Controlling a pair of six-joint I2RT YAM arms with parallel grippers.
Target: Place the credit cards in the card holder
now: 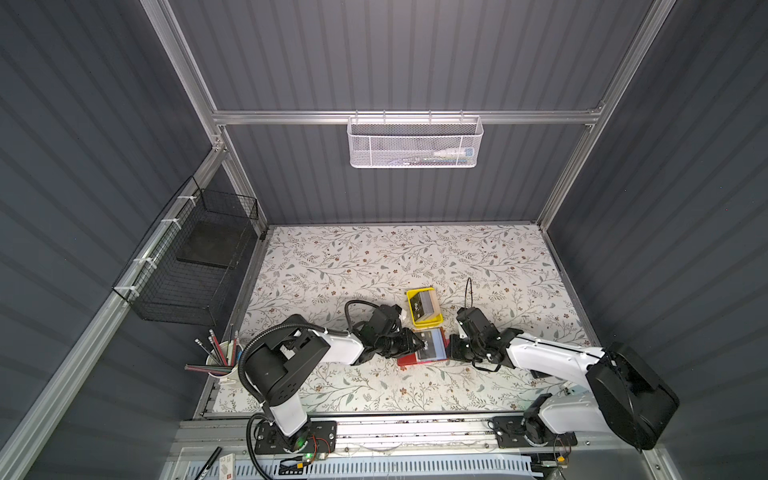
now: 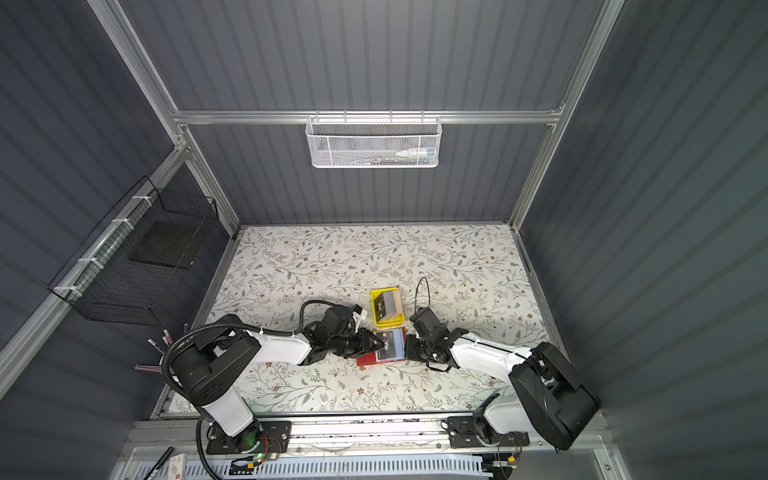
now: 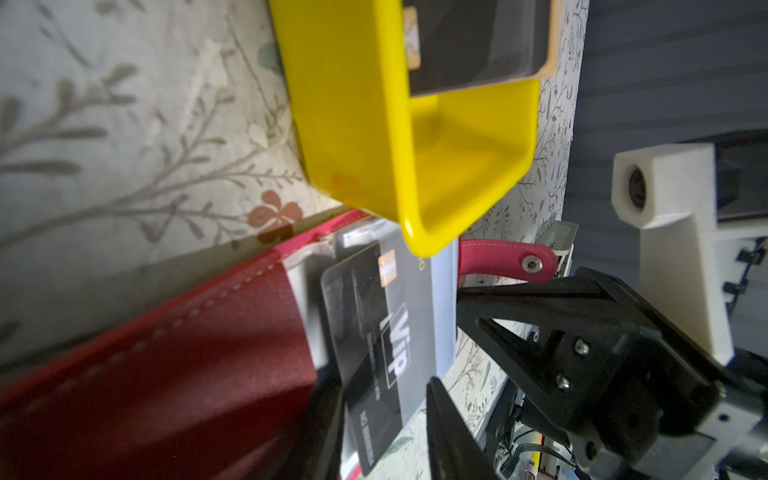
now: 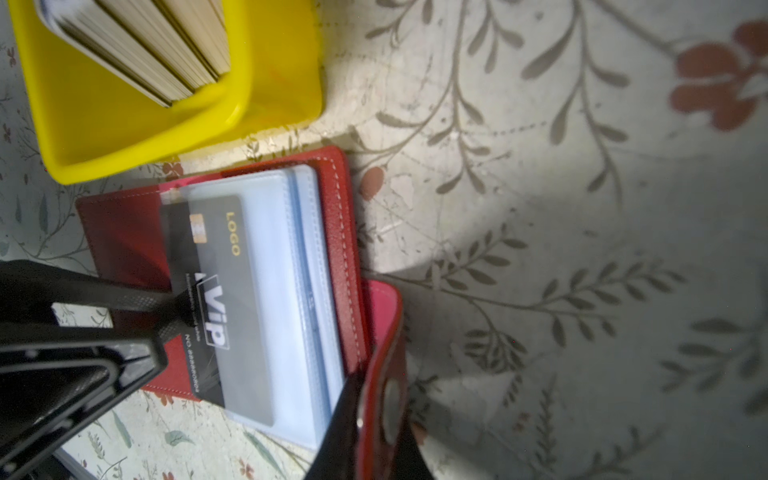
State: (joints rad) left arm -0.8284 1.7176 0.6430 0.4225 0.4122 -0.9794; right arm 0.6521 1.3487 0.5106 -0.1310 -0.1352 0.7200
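Black VIP card (image 4: 232, 291) partly inside clear pocket of open red card holder (image 1: 405, 360), lower centre of frame, below yellow tray (image 1: 432, 322). At card's outer end, left pincer (image 4: 170, 332) part-open, grip unclear; right pincer (image 3: 465, 297) clamped on strap (image 3: 498, 257). Best: push card straight along pocket, holding strap taut.

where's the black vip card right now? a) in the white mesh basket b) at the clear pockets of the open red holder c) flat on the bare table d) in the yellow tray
b: the black vip card lies across the open card holder, part of it hazy behind the holder's clear plastic.
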